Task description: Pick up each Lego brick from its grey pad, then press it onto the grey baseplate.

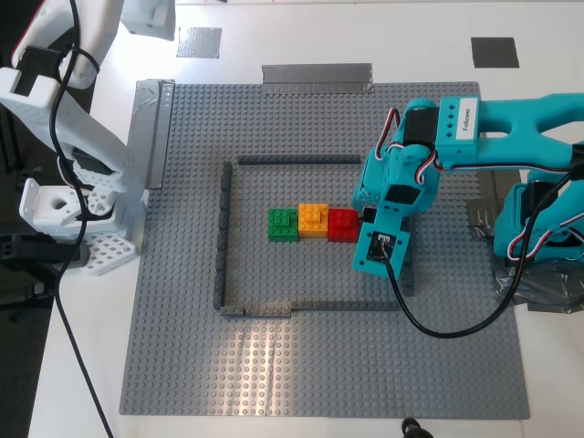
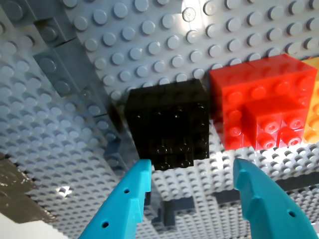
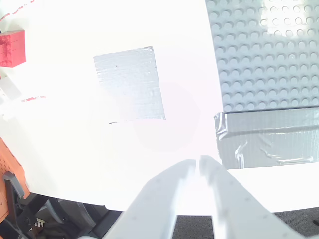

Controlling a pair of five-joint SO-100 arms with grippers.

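The black brick (image 2: 167, 124) sits on the grey baseplate (image 2: 149, 30), right beside the red brick (image 2: 259, 99). My first gripper (image 2: 192, 199), teal, is open just short of the black brick, its fingertips apart and touching nothing. In the exterior view this gripper (image 1: 370, 219) hides the black brick. The green brick (image 1: 282, 224) stands on the baseplate (image 1: 274, 365) in a row with the orange and red bricks. My second gripper (image 3: 199, 167), white, is shut and empty above the table by the bare silvery grey pad (image 3: 129, 84). The dark grey pad (image 1: 495, 52) is bare.
A thin dark-grey wall outline (image 1: 223, 237) rings the brick row. Grey tape strips (image 1: 317, 76) hold the plate's edges. The white arm's base (image 1: 73, 210) stands at the exterior view's left, the teal arm's base (image 1: 538, 228) at its right. Another red brick (image 3: 11, 47) lies off the plate.
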